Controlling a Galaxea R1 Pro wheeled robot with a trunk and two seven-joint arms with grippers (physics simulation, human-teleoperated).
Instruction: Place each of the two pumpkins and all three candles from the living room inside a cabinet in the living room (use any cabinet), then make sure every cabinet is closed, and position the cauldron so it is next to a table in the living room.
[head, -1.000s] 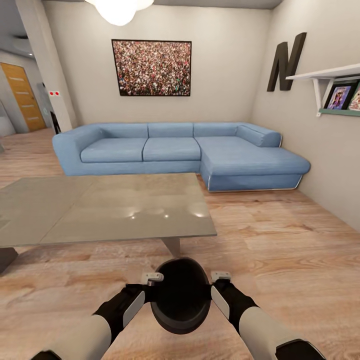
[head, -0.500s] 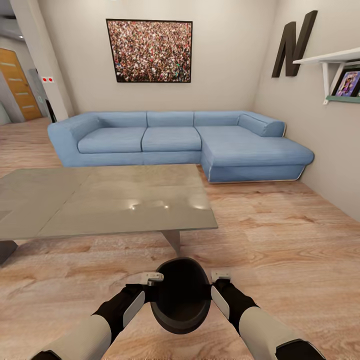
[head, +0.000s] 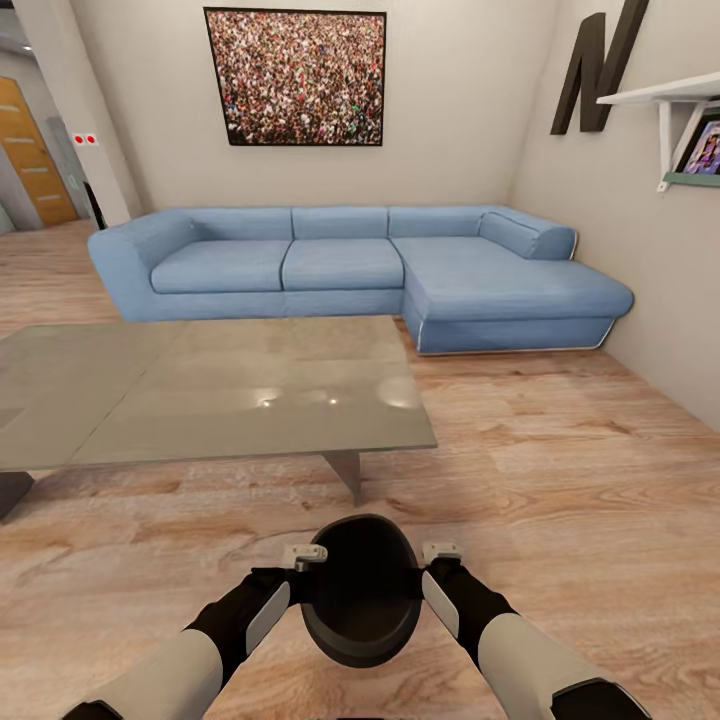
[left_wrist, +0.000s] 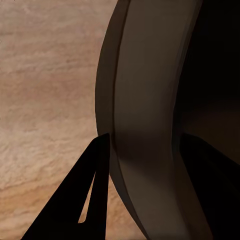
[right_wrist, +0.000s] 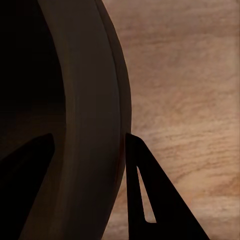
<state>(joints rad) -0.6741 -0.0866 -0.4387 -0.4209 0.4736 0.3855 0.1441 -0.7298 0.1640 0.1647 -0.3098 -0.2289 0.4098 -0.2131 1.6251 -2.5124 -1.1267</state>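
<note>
Cauldron (head: 361, 590) is at the near centre of the head view, carried between the two arms above the wooden floor (head: 560, 480), its wide mouth turned up toward the camera. The left end effector (head: 303, 557) is clamped on the left rim and the right end effector (head: 441, 552) on the right rim, so the pot lies directly between them and neither arm is nearer. The pot is round and has no real long axis. The counter (head: 200, 395), a low grey glass table, stands just beyond the cauldron, slightly to the left, with its near right leg straight ahead. I judge the coming move is to lower the pot to the floor beside this leg. Far behind are a blue corner sofa (head: 350, 270), a framed crowd picture (head: 296, 77) and, on the right wall, a shelf (head: 665, 95).

In the left wrist view the cauldron wall (left_wrist: 145, 115) sits between two dark fingers (left_wrist: 92, 195), one outside and one inside the rim, so it is gripping the pot.

In the right wrist view the rim (right_wrist: 90, 115) is pinched the same way between fingers (right_wrist: 145, 195), over bare floor.
</note>
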